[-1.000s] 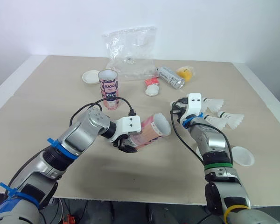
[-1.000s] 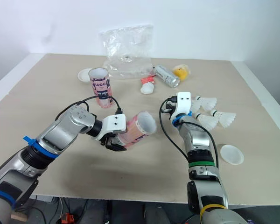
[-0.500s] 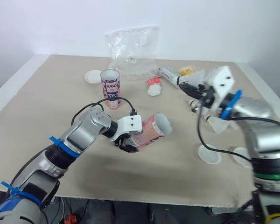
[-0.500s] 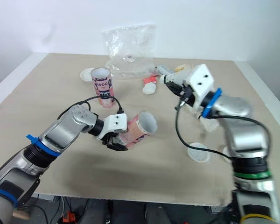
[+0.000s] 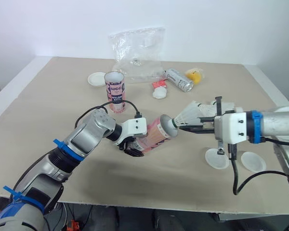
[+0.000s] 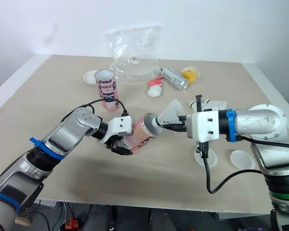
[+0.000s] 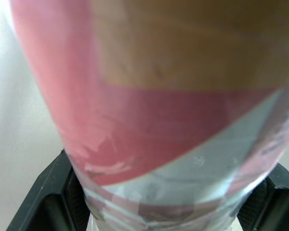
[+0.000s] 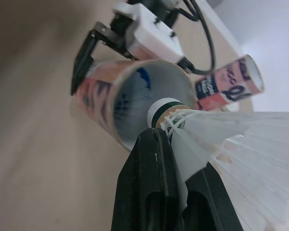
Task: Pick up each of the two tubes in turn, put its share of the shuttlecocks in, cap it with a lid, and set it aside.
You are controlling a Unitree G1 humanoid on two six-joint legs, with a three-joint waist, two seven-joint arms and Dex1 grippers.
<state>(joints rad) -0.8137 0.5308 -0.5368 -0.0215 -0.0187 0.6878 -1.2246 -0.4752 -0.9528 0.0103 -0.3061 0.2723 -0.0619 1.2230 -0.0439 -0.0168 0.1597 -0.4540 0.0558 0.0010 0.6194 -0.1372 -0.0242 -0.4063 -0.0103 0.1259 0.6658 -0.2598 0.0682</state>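
Over the middle of the beige tabletop [image 5: 48, 101], I'm watching the L gripper [image 5: 134, 147] clamping the pink cardboard tube [image 5: 155, 134] around its lower half. It's holding the tube tilted off the surface w/ the open mouth facing R. Opposite, the R gripper [image 5: 184, 126] is pinching the white feather shuttlecock [image 5: 189, 114] at the base of its skirt. The cork end is sitting right at the tube's mouth; can't tell if it's past the rim. Toward the far side, a second pink tube [image 5: 114, 90] is standing upright, w/ a round white lid [image 5: 95, 79] lying near it. Two more white lids [image 5: 216, 158] are lying below the R arm. Along the back, a crumpled clear plastic bag [image 5: 137, 50], a silver can [image 5: 178, 80] on its side and a yellow obj [image 5: 194, 75] are sitting. Behind the table a plain white wall [image 5: 58, 24] is closing off the room.
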